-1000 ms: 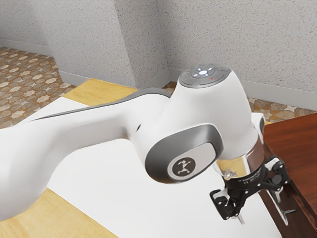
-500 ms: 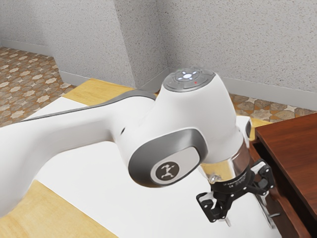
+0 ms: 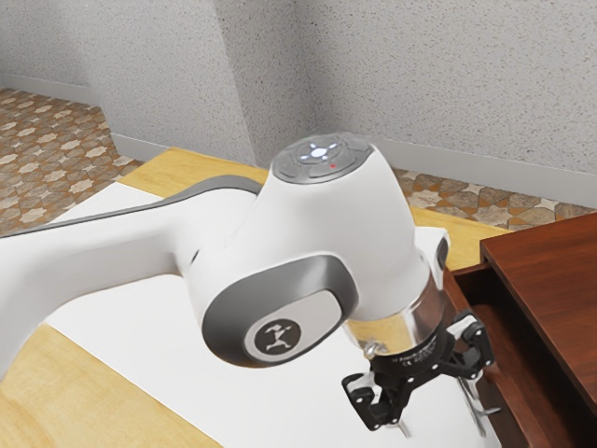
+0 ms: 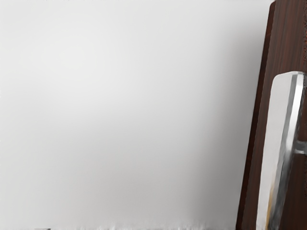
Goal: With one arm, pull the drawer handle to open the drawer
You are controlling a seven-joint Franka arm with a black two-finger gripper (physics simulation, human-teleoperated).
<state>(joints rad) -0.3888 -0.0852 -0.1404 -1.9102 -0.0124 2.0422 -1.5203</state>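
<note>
A dark wooden cabinet (image 3: pixel 552 271) stands at the exterior view's right. Its drawer (image 3: pixel 471 291) is pulled partly out toward the left, and the inside shows under the cabinet top. A silver handle (image 3: pixel 481 409) is fixed to the drawer front (image 4: pixel 288 43). My black gripper (image 3: pixel 440 413) hangs low at the drawer front, its fingers spread wide, and the finger nearest the drawer sits by the handle. It looks open. In the wrist view the handle (image 4: pixel 284 158) lies off to one side of my hand.
A white sheet (image 3: pixel 187 373) covers the light wooden table (image 3: pixel 187 170) under my arm. A grey speckled wall (image 3: pixel 420 65) rises behind, with patterned floor tiles (image 3: pixel 47 140) at the exterior view's left. My bulky white arm (image 3: pixel 308 252) hides much of the table.
My hand has moved steadily toward the exterior view's left and slightly down. The drawer front and handle came along with it, so the drawer stands further out.
</note>
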